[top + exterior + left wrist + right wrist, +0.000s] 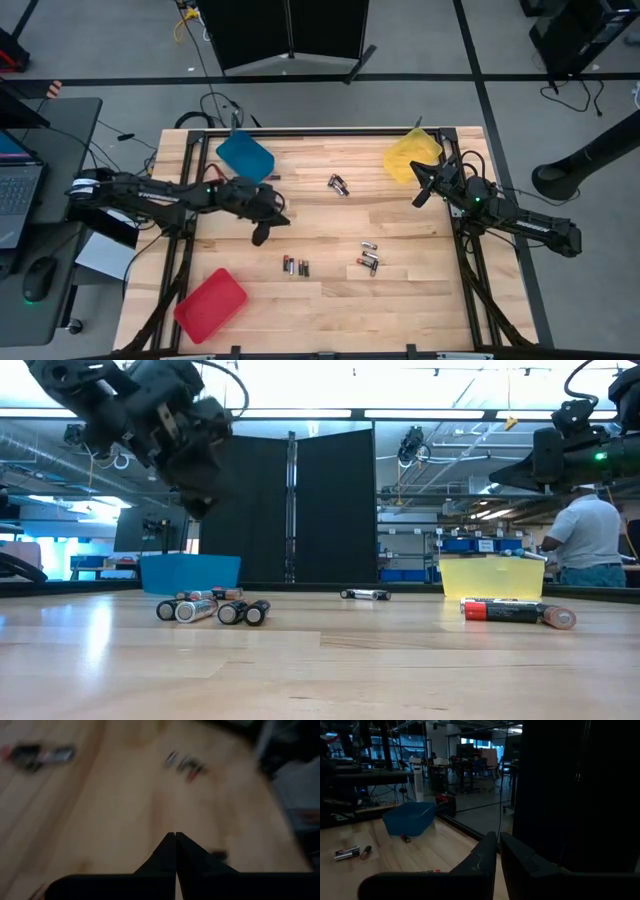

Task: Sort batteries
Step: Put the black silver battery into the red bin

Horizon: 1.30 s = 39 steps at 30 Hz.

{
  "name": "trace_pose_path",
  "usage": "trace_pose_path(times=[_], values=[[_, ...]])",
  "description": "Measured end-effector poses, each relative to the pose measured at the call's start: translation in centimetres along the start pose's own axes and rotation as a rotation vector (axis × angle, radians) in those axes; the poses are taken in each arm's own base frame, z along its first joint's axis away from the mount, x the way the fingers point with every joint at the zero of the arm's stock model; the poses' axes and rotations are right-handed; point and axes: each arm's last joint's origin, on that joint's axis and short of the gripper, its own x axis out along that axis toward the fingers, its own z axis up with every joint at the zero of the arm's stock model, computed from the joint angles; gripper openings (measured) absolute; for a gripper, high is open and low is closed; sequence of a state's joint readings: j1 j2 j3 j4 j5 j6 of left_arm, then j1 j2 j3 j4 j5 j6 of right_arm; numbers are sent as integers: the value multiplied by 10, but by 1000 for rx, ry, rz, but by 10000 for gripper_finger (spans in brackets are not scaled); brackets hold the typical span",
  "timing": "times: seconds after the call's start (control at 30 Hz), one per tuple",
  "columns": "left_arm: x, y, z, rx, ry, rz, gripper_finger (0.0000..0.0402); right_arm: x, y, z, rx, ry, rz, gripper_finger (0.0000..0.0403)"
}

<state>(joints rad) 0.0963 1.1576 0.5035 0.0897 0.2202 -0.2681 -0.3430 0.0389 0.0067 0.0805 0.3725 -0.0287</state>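
left gripper (260, 237) pressed together, empty, raised at 9 o'clock of centre. batteries (296, 266) loose at 6, more (368, 259) at 4, cluster (338, 184) at 12. risk: coming down closed, knocking cells rolling. right gripper (419, 196) together, idle by yellow tray (405, 158).

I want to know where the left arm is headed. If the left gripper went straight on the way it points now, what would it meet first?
Probably bare tabletop. The left gripper, shut and empty, tilts down at the wood. The row of batteries lies just beyond and to one side, though depth is hard to judge.
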Motion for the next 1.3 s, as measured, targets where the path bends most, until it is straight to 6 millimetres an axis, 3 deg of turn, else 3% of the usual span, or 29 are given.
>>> trace_pose_path(times=[0.3,0.4,0.53,0.67,0.8,1.0,1.13,1.3], values=[[-10,-3,11,-46,210,136,7,0,0,0,0,0,0,36],[-9,-2,11,-149,210,167,7,0,0,0,0,0,0,35],[-6,-2,18,-155,128,200,7,0,0,0,0,0,0,35],[-7,-6,19,-36,159,156,7,0,0,0,0,0,0,36],[0,-13,7,76,222,208,7,0,0,0,0,0,0,34],[2,-43,0,116,367,187,8,0,0,0,0,0,0,36],[-7,-56,7,-28,382,320,8,0,0,0,0,-1,0,35],[-12,-51,8,-345,362,458,15,0,0,0,1,-2,0,35]])
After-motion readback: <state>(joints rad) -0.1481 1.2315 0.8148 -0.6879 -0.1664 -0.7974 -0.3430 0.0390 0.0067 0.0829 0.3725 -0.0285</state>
